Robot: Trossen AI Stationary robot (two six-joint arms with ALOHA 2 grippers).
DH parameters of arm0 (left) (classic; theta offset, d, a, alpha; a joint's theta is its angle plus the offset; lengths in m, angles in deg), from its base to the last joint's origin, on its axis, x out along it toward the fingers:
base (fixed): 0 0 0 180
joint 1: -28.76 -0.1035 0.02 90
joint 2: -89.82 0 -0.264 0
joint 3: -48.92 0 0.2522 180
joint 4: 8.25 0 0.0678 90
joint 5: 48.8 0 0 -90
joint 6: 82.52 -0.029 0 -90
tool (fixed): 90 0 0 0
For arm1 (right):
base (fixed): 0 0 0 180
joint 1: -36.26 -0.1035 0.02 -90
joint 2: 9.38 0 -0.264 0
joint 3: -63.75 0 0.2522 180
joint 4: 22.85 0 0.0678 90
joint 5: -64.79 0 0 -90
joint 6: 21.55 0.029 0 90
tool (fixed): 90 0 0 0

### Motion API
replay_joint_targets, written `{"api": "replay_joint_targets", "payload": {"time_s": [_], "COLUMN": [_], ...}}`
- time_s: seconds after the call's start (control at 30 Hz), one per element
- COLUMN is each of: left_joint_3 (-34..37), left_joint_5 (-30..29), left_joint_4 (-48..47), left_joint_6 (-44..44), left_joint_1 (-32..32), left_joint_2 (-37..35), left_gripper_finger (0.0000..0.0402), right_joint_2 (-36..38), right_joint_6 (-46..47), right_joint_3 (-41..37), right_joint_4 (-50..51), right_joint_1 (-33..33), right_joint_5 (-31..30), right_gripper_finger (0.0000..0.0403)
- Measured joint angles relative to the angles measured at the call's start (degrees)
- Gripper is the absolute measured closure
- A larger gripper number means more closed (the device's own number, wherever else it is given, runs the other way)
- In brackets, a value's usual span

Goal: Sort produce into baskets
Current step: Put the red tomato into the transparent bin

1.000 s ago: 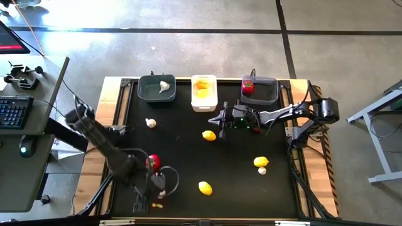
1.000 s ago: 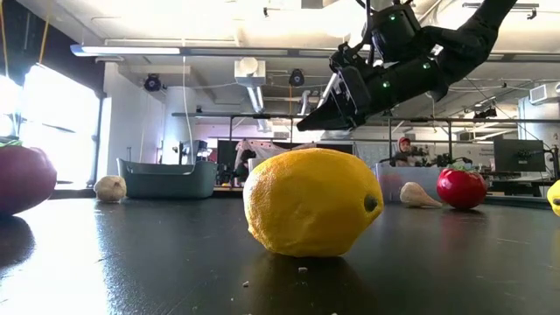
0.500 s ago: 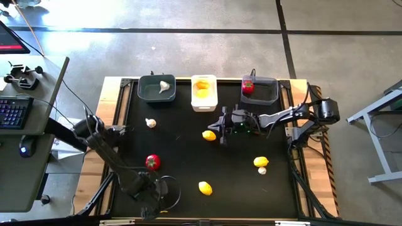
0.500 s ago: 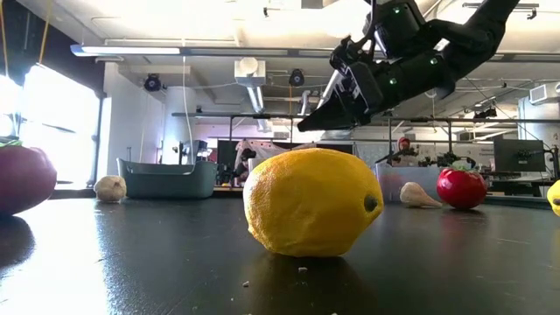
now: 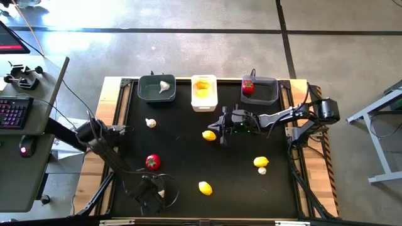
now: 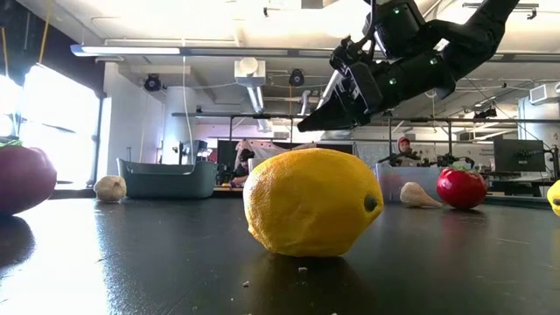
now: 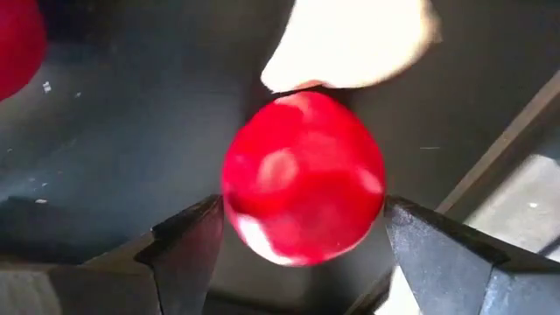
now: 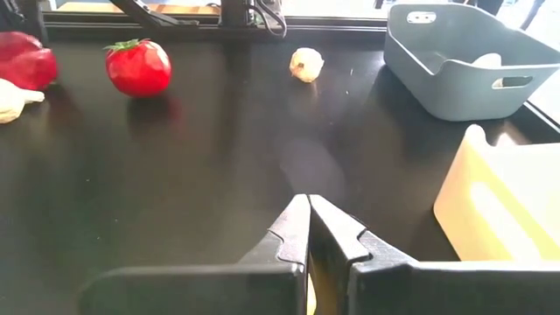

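1. High view: the left gripper (image 5: 152,199) sits at the worktop's (image 5: 239,182) near edge, and a red tomato (image 5: 152,162) with a green top lies just beyond it.
2. Left wrist view: its fingers (image 7: 188,245) are spread wide around a glossy red round piece (image 7: 303,177); contact is unclear.
3. The right gripper (image 5: 221,125) hangs mid-worktop beside a yellow lemon (image 5: 209,134), fingers (image 8: 297,229) pressed together.
4. Three baskets line the far edge: grey (image 5: 146,91), white (image 5: 204,104), grey (image 5: 271,94).

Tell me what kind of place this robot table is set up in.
Most likely a robotics lab or workshop. The black table stands on a bare concrete floor, a desk with a keyboard sits beside it, and the low view shows exposed ceiling ducts and a person at monitors.
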Motion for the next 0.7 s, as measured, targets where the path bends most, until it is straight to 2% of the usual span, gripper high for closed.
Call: {"api": "replay_joint_targets", "payload": {"time_s": [0.17,0.4,0.53,0.7], "left_joint_3": [2.46,3.89,4.00,4.28], "left_joint_5": [0.10,0.04,-1.22,-4.21], "left_joint_4": [4.61,6.08,5.88,3.67], "left_joint_6": [0.06,-1.95,-4.28,-6.16], "left_joint_1": [-0.01,0.10,0.12,0.12], "left_joint_2": [-0.13,-0.28,-0.73,-2.35], "left_gripper_finger": [0.0101,0.0103,0.0127,0.0178], "right_joint_2": [0.00,0.00,0.00,0.00], "right_joint_6": [-0.02,-0.44,-0.45,-0.44], "right_joint_3": [0.00,0.00,0.00,0.00], "right_joint_4": [0.20,0.21,0.20,0.20], "right_joint_1": [0.00,0.00,0.00,0.00], "right_joint_5": [0.00,0.00,0.00,0.00], "right_gripper_finger": [0.0403,0.0403,0.0403,0.0403]}}
